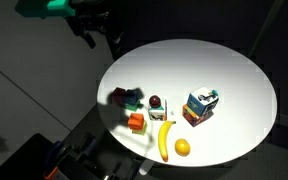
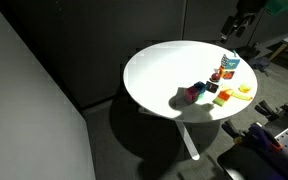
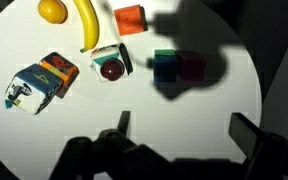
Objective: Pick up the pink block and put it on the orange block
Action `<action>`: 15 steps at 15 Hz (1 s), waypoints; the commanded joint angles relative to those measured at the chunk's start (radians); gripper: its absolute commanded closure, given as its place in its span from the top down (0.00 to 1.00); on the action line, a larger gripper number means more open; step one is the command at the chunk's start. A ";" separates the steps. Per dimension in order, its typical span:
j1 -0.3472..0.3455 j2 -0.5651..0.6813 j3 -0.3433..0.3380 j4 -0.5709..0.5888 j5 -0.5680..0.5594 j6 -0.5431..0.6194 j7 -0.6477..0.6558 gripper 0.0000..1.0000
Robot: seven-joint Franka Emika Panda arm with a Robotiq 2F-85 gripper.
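The pink block (image 3: 193, 67) lies in shadow on the white round table, touching a teal-blue cube (image 3: 165, 66); it also shows in both exterior views (image 1: 118, 96) (image 2: 188, 95). The orange block (image 3: 130, 19) sits a little apart from them, near the banana; it shows in both exterior views (image 1: 136, 122) (image 2: 223, 99). My gripper (image 3: 182, 128) is open and empty, high above the table, its fingers at the bottom of the wrist view. In the exterior views it hangs over the table's far edge (image 1: 99, 38) (image 2: 240, 27).
A banana (image 3: 86, 22), a round orange fruit (image 3: 52, 10), a multicoloured box (image 3: 42, 80) and a white holder with a dark red ball (image 3: 111, 66) share the white table (image 1: 234, 70). The table edge curves along the right of the wrist view.
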 commanded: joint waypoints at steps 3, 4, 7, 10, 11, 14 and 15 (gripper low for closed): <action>-0.011 0.111 0.006 0.071 0.004 -0.024 0.056 1.00; -0.012 0.122 0.005 0.076 0.003 -0.027 0.060 1.00; -0.016 0.139 0.002 0.091 0.005 -0.042 0.061 1.00; -0.013 0.131 0.004 0.055 0.001 -0.005 0.044 1.00; -0.013 0.131 0.004 0.055 0.001 -0.005 0.044 1.00; -0.012 0.131 0.004 0.055 0.001 -0.005 0.044 1.00; -0.012 0.131 0.004 0.055 0.001 -0.005 0.044 1.00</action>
